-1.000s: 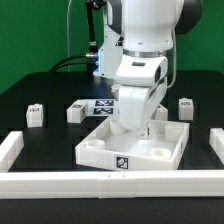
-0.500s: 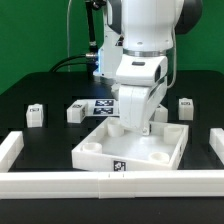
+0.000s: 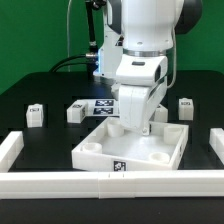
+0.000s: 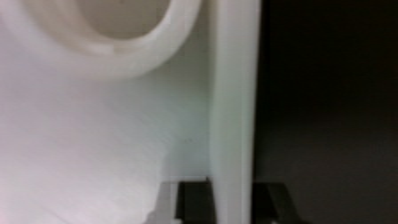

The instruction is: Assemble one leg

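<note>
- Your claw (image 3: 133, 127) is down low at the back part of the white panel (image 3: 95, 155), near the middle of the table (image 3: 45, 140).
- In the wrist view the claw (image 4: 231, 200) has one dark finger (image 4: 192, 200) on each side of the thin wall of the white panel (image 4: 107, 130). The picture is blurry, but the fingers seem to touch the wall, so I think the claw is pinching the panel.
- No leg is in the claw. You can see only the panel wall and one round hole (image 4: 116, 30) close by.
- The first leg (image 3: 35, 114) sits alone on the table toward the exterior view's left.
- The second leg (image 3: 75, 112) stands near it, just beside the marker board (image 3: 100, 104).
- The third leg (image 3: 187, 105) is over on the exterior view's right, well apart from the other two.
- None of these legs touches the panel, and the round holes you can see have nothing in them.
- So I think the job has barely begun. You are handling the panel, not a leg.
- What is left: move the panel into a corner of the rim bars, let go of it, pick up one leg, bring it to a corner hole, and fix it in.
- The long rim bars (image 3: 110, 181) lie around the edge, so watch them when you reach for a leg.
</note>
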Controlling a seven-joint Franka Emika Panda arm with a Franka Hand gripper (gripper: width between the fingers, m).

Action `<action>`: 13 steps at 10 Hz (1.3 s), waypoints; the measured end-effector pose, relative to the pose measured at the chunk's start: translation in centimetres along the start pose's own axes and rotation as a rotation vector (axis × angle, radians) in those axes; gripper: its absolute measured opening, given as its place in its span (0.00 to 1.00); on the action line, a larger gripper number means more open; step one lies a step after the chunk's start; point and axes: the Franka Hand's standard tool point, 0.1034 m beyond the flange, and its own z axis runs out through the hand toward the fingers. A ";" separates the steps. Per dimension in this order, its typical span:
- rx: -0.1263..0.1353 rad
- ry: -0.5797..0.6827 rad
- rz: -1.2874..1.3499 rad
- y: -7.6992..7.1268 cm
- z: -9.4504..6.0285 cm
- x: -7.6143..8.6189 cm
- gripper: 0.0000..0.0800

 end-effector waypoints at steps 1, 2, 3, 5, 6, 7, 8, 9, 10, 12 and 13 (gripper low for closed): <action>-0.007 0.001 -0.060 0.5 -0.1 -0.1 0.06; -0.017 -0.005 -0.108 0.6 -0.1 0.6 0.06; -0.029 -0.029 -0.226 0.1 0.0 2.7 0.06; -0.027 -0.029 -0.214 0.1 0.0 2.2 0.06; -0.027 -0.029 -0.215 0.1 0.0 2.3 0.06; -0.027 -0.029 -0.215 0.1 0.0 2.3 0.06; -0.027 -0.029 -0.210 0.2 0.0 2.7 0.06; -0.029 -0.028 -0.208 0.2 0.0 3.1 0.06; -0.030 -0.027 -0.210 0.3 0.0 3.5 0.06; -0.036 -0.024 -0.215 0.6 0.0 4.5 0.06; -0.034 -0.026 -0.215 0.6 0.1 4.5 0.06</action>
